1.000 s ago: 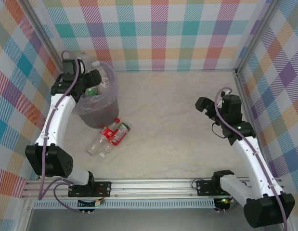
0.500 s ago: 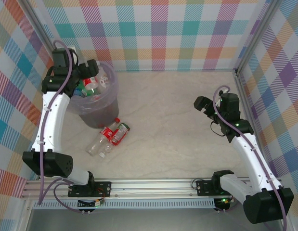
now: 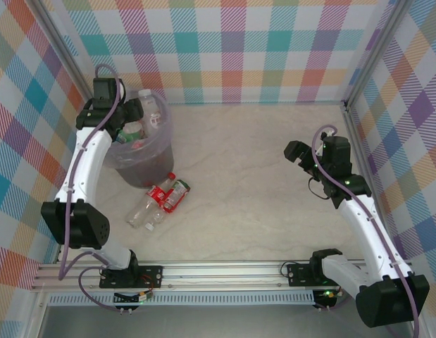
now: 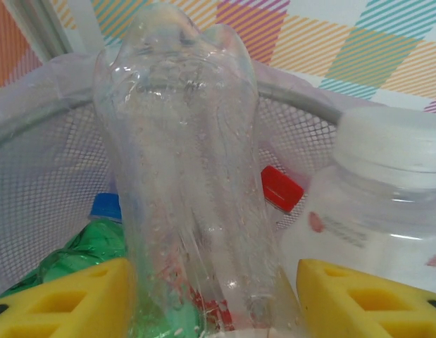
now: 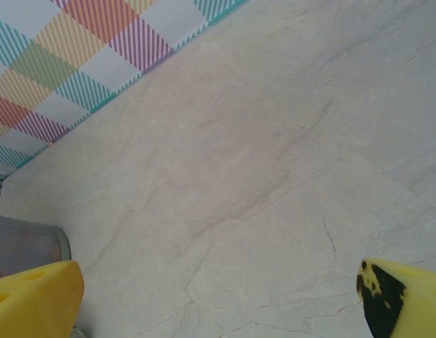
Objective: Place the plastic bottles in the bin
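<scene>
Looking through the left wrist camera, you see a clear bottle [image 4: 189, 176] standing upright within the rim of the bin [image 4: 302, 102], right between the yellow fingers [image 4: 70, 299] of your left gripper [image 4: 214, 285]. The bottle takes up most of the gap. Whether the fingers squeeze it or merely flank it, you cannot tell from these pictures.

Just beside it on the right stands a white-capped bottle [image 4: 387, 211]. Lower in the bin lie a green bottle [image 4: 84, 253], a blue cap [image 4: 105, 206] and a red cap [image 4: 281, 189].

From above, the bin sits at the far left of the table [image 3: 274, 211], close to the checked wall [image 3: 239, 49], with your left arm reaching over its left rim. Some loose bottles [image 3: 160, 198] lie on their sides on the table just beside the bin's near side, bunched together, at least one red-labelled.

Your right gripper [image 5: 219, 285] is well apart from all this, on the right side of the table. Its fingers are spread wide over bare tabletop with nothing between them.
</scene>
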Motion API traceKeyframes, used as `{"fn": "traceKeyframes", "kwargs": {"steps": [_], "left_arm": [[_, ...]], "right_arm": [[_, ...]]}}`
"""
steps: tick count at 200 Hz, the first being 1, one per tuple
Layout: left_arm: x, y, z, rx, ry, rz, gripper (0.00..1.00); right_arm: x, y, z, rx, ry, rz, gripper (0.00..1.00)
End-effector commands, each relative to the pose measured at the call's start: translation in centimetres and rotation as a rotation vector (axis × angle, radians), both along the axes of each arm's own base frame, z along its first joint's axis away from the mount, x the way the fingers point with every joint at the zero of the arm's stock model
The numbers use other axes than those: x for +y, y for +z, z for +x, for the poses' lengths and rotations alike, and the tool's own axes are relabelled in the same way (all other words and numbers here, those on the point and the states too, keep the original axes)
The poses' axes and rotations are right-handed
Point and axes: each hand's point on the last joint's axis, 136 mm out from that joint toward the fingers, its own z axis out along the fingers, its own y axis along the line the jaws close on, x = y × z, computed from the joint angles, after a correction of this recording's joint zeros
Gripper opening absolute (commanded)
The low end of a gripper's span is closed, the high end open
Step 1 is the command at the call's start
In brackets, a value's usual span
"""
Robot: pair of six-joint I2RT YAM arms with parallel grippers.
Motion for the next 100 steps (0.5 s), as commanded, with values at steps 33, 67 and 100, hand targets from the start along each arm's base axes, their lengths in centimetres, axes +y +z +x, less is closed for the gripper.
{"fn": "traceKeyframes", "kwargs": {"steps": [33, 67, 100], "left_arm": [[1.8, -2.4, -5.5, 0.036, 0.099, 0.019, 0.54], [-0.4, -6.1, -4.0, 0.090, 0.048, -0.116, 0.53], [-2.7, -7.7, -1.8, 0.081, -0.005, -0.228, 0.52]], "right_arm": [[0.4, 0.5, 0.8, -0.025, 0.014, 0.021, 0.99], [0.9, 0.3, 1.0, -0.018, 0.032, 0.041, 0.99], [0.5, 0.5, 0.5, -0.023, 0.019, 0.027, 0.99]]}}
